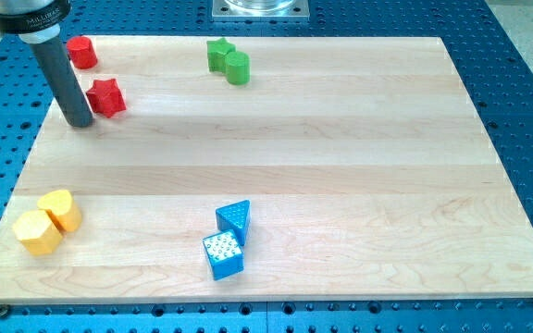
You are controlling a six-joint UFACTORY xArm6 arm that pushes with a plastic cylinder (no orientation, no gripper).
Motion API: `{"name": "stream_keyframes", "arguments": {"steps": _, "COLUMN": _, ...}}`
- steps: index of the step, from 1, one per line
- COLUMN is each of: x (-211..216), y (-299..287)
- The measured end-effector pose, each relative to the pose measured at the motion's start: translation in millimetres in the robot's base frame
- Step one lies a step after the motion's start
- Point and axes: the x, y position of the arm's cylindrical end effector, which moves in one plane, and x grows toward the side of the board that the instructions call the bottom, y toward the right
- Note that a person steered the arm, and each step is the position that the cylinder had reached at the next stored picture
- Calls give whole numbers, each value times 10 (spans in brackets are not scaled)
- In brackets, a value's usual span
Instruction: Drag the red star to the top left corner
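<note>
The red star (107,96) lies near the board's top left, a little below and right of a second red block (82,53) of rounded shape that sits close to the top left corner. My tip (79,122) rests on the board just left of the red star and slightly below it, touching or nearly touching its left side. The dark rod rises from the tip toward the view's top left.
A green star (218,54) and a green cylinder (237,67) touch at the top centre. Two yellow blocks (48,222) sit together at the bottom left. A blue triangle (234,220) and a blue cube (223,255) sit at the bottom centre. The wooden board (340,166) ends at blue perforated table.
</note>
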Motion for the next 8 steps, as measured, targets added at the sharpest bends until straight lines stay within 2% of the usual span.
{"name": "stream_keyframes", "arguments": {"steps": 3, "x": 44, "y": 319}}
{"name": "stream_keyframes", "arguments": {"steps": 5, "x": -199, "y": 374}}
{"name": "stream_keyframes", "arguments": {"steps": 6, "x": -469, "y": 374}}
{"name": "stream_keyframes", "arguments": {"steps": 7, "x": -359, "y": 439}}
{"name": "stream_keyframes", "arguments": {"steps": 8, "x": -516, "y": 585}}
